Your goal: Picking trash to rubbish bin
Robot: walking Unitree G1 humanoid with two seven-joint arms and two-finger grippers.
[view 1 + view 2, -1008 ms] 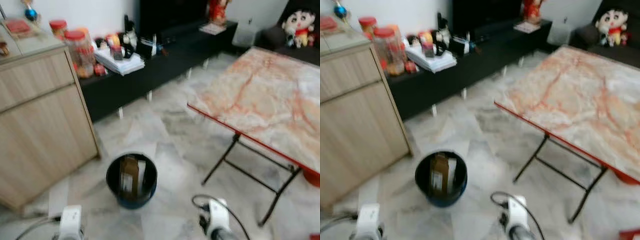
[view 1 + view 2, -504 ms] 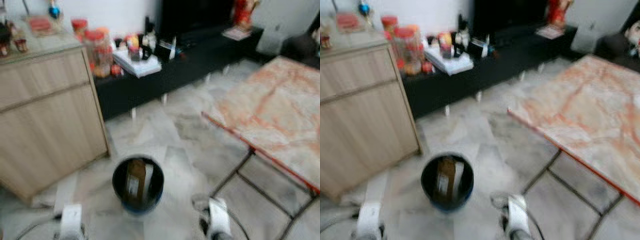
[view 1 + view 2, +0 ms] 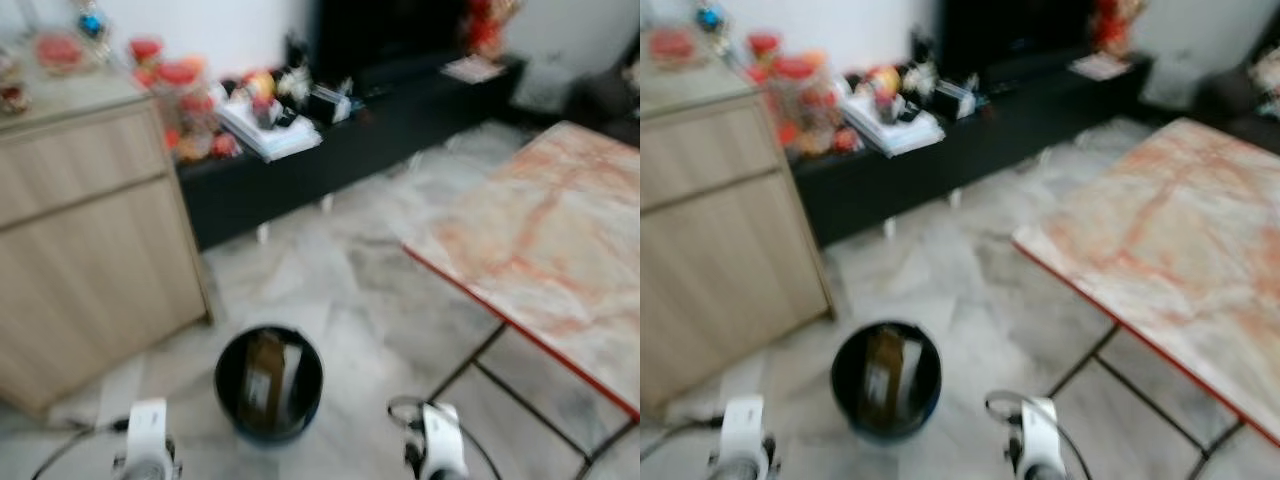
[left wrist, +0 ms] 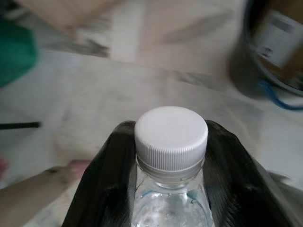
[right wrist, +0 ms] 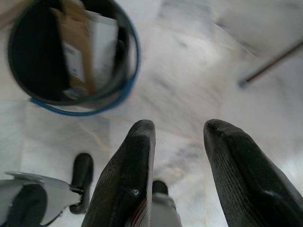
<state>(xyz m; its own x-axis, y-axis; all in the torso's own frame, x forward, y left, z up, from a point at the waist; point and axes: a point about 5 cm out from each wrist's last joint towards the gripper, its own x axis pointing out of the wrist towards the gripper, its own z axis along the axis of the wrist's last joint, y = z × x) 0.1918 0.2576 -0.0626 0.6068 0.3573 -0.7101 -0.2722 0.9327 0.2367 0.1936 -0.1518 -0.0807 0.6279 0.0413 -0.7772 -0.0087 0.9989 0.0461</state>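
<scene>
A dark round rubbish bin [image 3: 268,380] with a blue base stands on the marble floor just ahead of me, between my two arms; a brown carton and white packaging lie inside it. In the left wrist view my left gripper [image 4: 171,161] is shut on a clear plastic bottle [image 4: 170,198] with a white cap [image 4: 171,134], and the bin [image 4: 272,52] lies off to one side. My right gripper [image 5: 179,156] hangs open and empty over the floor, with the bin [image 5: 71,52] close in front of it. Both wrists [image 3: 147,445] [image 3: 435,450] sit low in the head views.
A light wooden cabinet [image 3: 90,240] stands to the left of the bin. A folding table with a marble-patterned top [image 3: 545,240] and black legs is on the right. A black low TV bench [image 3: 350,130] with jars and papers runs along the back wall.
The view has shifted and stays blurred, so the camera has moved. The bin now sits slightly lower in the picture. Both arms keep their low place.
</scene>
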